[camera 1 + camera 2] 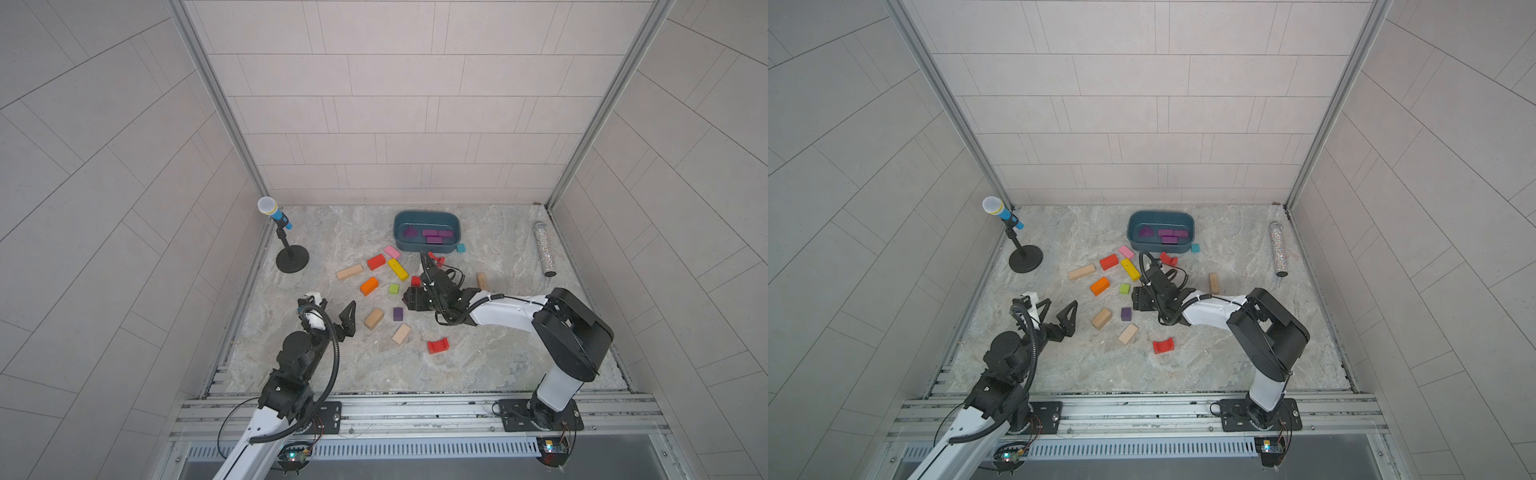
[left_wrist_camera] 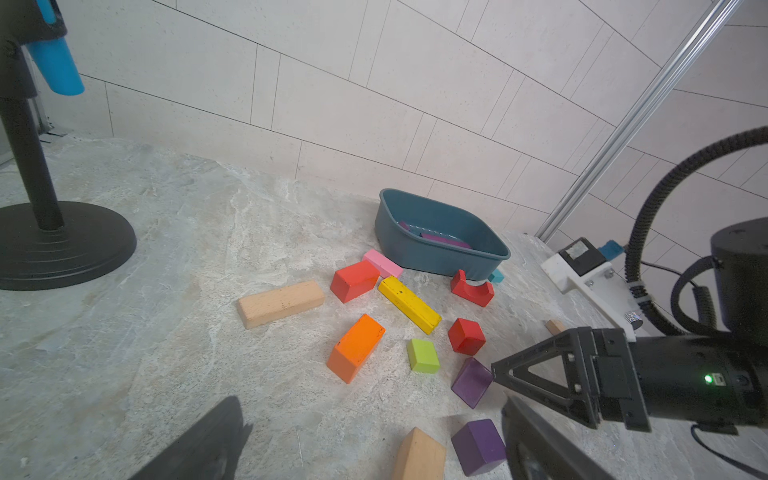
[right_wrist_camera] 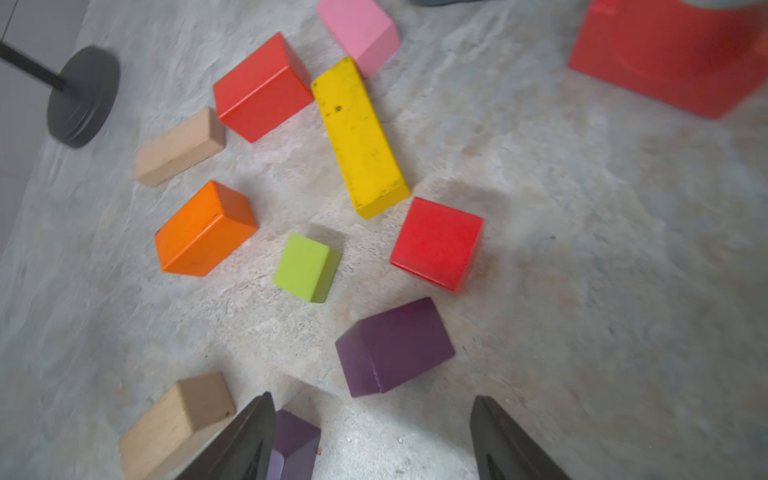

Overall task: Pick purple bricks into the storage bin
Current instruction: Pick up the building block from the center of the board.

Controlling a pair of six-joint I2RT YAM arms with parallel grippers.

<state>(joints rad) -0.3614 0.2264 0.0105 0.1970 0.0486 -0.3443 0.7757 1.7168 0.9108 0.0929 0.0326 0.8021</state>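
Right end effector (image 3: 372, 405) released, jaws wide, purple brick (image 3: 395, 345) lying just ahead, untouched

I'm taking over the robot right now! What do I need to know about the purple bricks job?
Left gripper: open and empty, hovering off to the side.
Right gripper: open and empty, low over the loose blocks.
Done: about four purple bricks lie in the bin at the back.
Left: two on the table. One purple brick sits just ahead of the right gripper. A purple cube sits beside a plain wooden block.
Leave the other colours alone.
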